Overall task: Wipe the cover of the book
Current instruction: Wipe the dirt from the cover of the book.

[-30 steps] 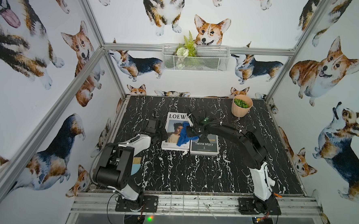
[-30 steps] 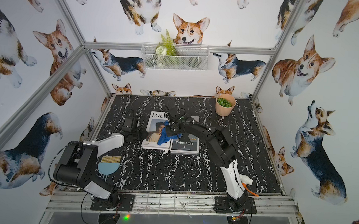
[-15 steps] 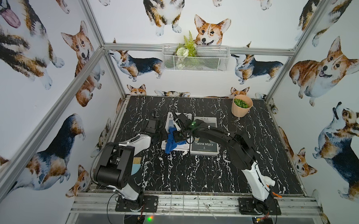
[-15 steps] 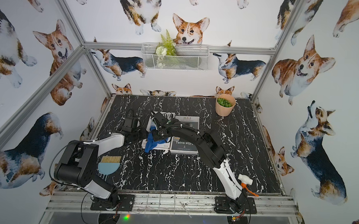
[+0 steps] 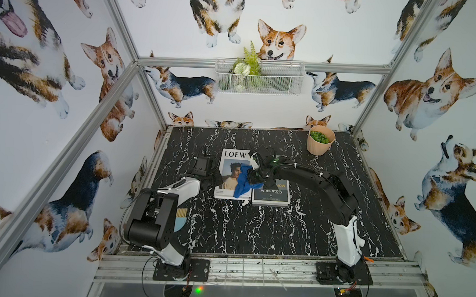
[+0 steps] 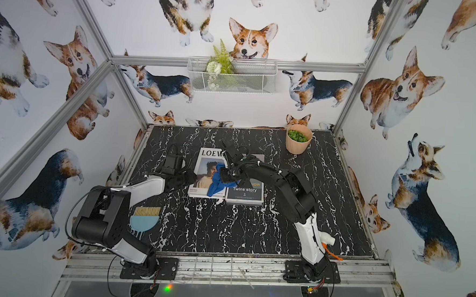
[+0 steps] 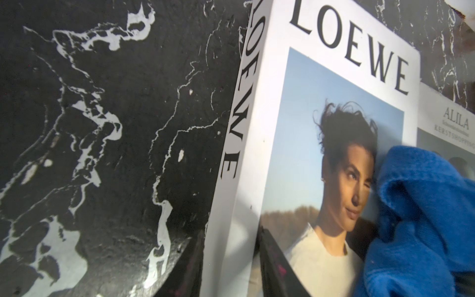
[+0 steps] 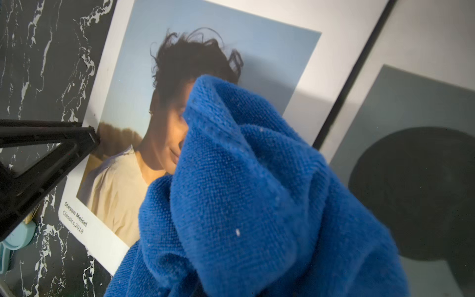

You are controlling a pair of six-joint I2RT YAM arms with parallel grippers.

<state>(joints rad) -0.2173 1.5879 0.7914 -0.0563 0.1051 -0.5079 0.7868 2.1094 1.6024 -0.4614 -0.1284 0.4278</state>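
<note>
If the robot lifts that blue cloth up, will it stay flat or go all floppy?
Probably floppy: the blue cloth bunches in soft, rounded folds over the LOEWE book. Its fuzzy towel weave likely grips rather than slips. Being thin fabric, it is probably light for its size.

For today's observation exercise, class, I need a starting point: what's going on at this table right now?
Two robot arms are cleaning a book. The left claw is shut on the book's left edge, steadying it flat on the table. The right claw is shut on a bunched blue cloth and holds it against the cover, over the portrait photo. A second book lies close beside the first.
</note>
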